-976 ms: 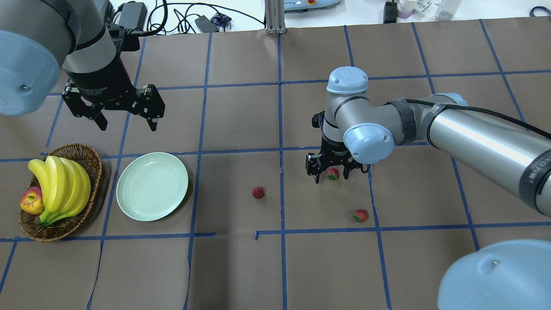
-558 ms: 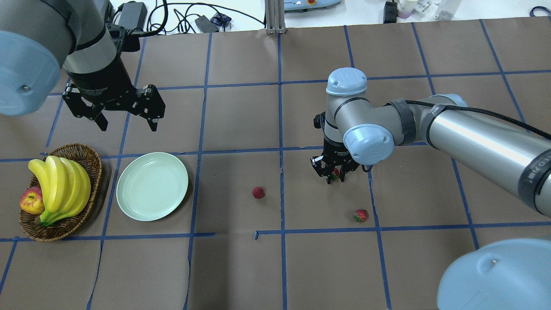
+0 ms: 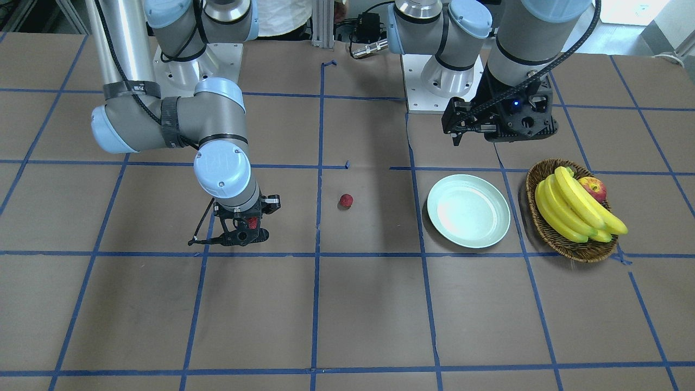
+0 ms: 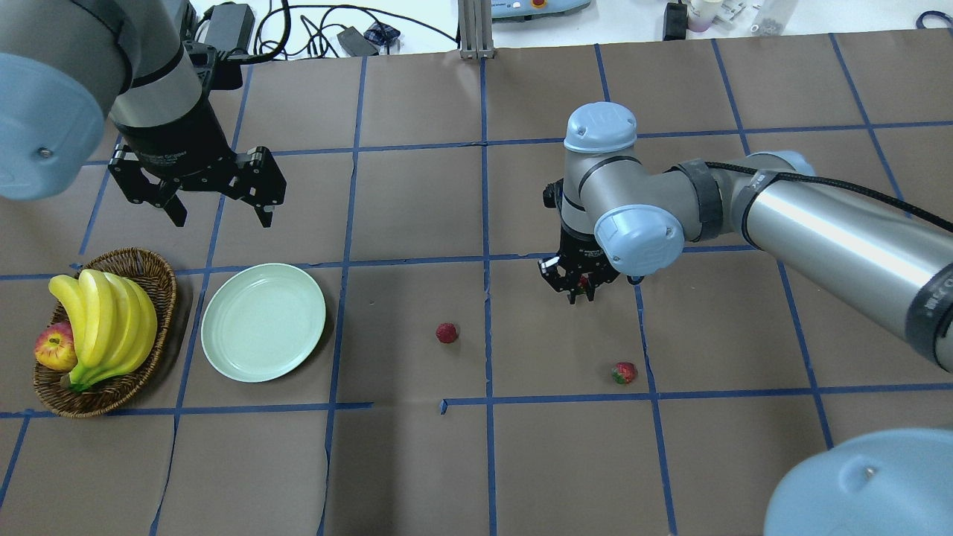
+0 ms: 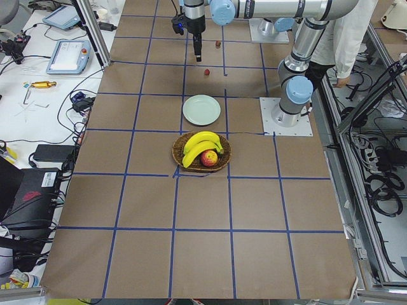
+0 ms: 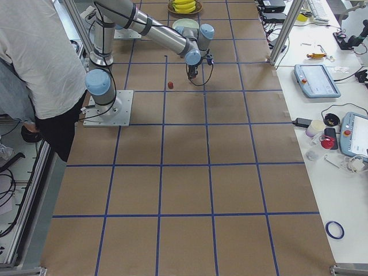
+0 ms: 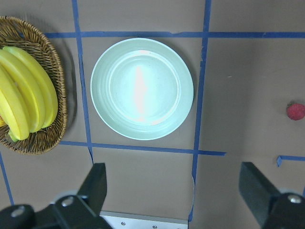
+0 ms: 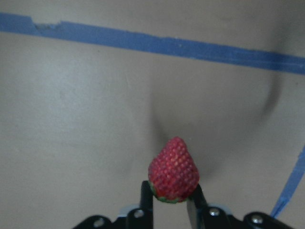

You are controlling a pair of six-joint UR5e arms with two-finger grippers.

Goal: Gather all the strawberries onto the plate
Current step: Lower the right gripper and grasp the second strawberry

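While the right gripper (image 4: 582,289) has its jaws clamped on one strawberry (image 8: 174,170) at the cap end, that berry hangs well apart from the plate (image 4: 316,301). By its shadow it is just clear of the counter (image 4: 417,461), set for the carry. The left gripper (image 4: 222,220) hovers just beyond the plate, jaws wide apart and holding nothing, likely waiting.

Count:
- **Strawberries:** three. One is gripped, the second strawberry (image 4: 446,333) lies between plate and right gripper, and the third strawberry (image 4: 624,373) lies farthest off.
- **Plate:** one, bare.
- **Basket (image 4: 165,277):** one, just beside the plate, holding one banana bunch (image 4: 104,320) and one apple (image 4: 53,348).
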